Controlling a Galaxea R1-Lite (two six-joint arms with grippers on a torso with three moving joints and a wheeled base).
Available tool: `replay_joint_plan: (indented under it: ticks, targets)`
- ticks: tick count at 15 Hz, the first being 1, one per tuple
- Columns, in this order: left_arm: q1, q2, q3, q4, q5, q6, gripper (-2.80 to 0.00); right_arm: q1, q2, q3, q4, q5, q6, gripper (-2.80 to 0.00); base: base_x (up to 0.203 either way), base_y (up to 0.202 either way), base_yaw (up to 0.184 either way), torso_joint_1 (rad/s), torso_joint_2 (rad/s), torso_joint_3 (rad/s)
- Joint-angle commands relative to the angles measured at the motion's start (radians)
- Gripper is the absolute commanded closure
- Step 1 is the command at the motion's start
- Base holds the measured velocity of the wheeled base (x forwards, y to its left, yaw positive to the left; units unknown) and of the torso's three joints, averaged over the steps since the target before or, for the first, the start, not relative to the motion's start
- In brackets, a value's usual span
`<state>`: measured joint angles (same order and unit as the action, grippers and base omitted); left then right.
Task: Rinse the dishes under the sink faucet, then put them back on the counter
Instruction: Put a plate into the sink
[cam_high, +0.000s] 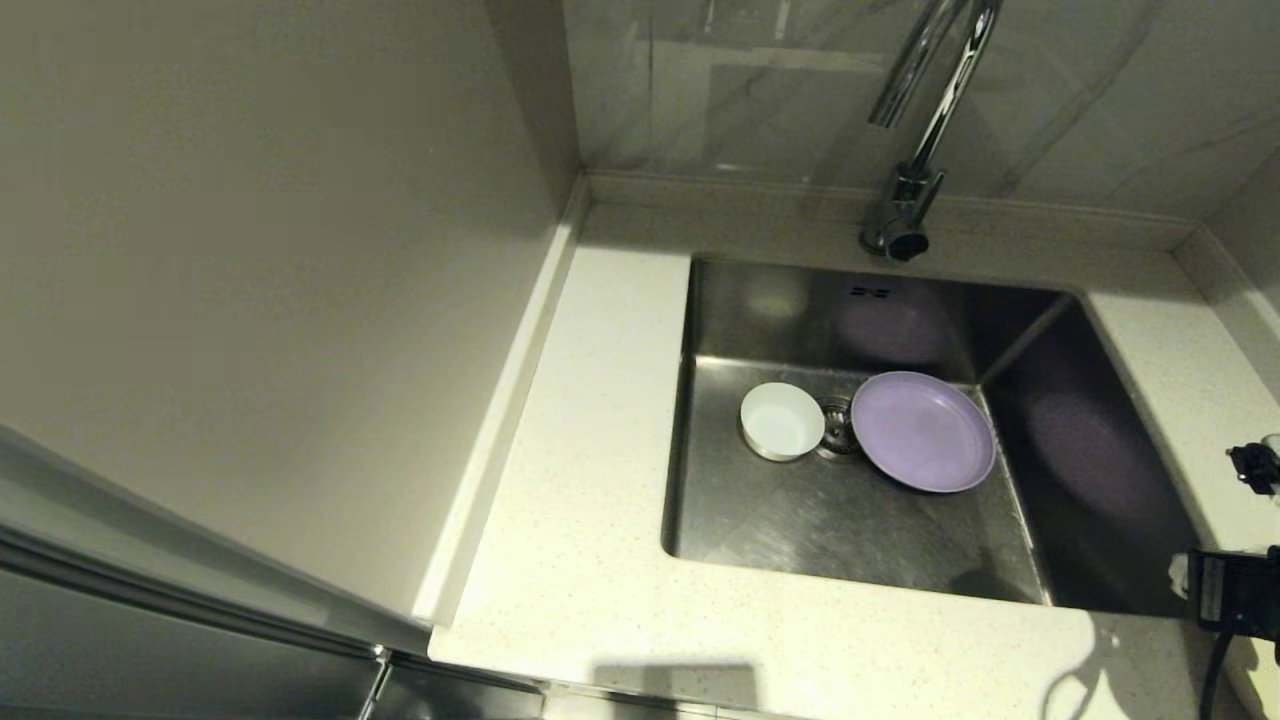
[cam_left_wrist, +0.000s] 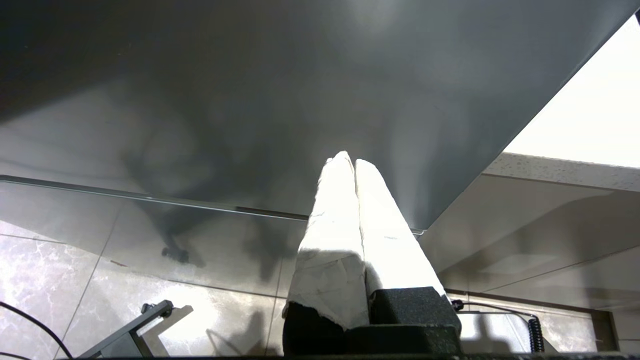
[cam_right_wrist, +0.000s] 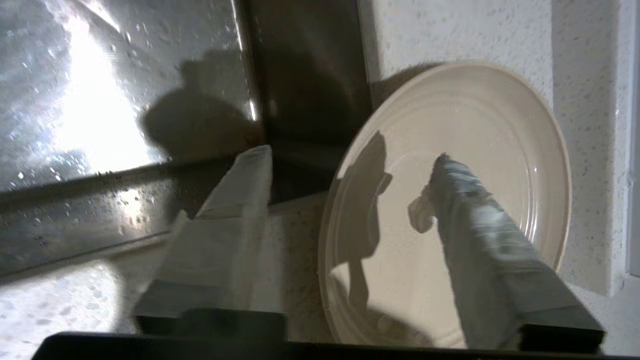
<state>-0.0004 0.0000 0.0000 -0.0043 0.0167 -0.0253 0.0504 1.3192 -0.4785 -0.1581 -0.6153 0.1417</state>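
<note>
the right claw (cam_right_wrist: 350, 165) stands released, its fingers spread astride the near rim of the beige plate (cam_right_wrist: 480, 150), which lies flat on the surface (cam_right_wrist: 450, 30) at the frame's right. at upper left is the sink (cam_right_wrist: 100, 75). the left claw (cam_left_wrist: 350, 162) is clenched on nothing, parked.

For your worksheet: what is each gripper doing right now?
Left gripper: shut, empty, parked away from the sink.
Right gripper: open, over the cream plate on the counter, holding nothing.
</note>
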Motion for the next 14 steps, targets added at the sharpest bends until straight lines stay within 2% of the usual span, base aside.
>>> replay_joint_plan:
  ticks: [1,9,14]
  targets:
    - [0.0,-0.003,0.0,0.0,0.0,0.001,0.0,0.0,0.018,0.017,-0.003,-0.003,0.0,-2.8,0.0,0.0,0.0,0.0,0.0,0.0]
    - [0.0,-0.003,0.0,0.0,0.0,0.001,0.0,0.0,0.067,0.007,-0.021,-0.003,0.001,-2.8,0.0,0.0,0.0,0.0,0.0,0.0]
    - [-0.001,-0.003,0.0,0.0,0.0,-0.001,0.0,-0.017,0.171,-0.042,-0.07,-0.004,0.0,-2.8,0.0,0.0,0.0,0.0,0.0,0.0]
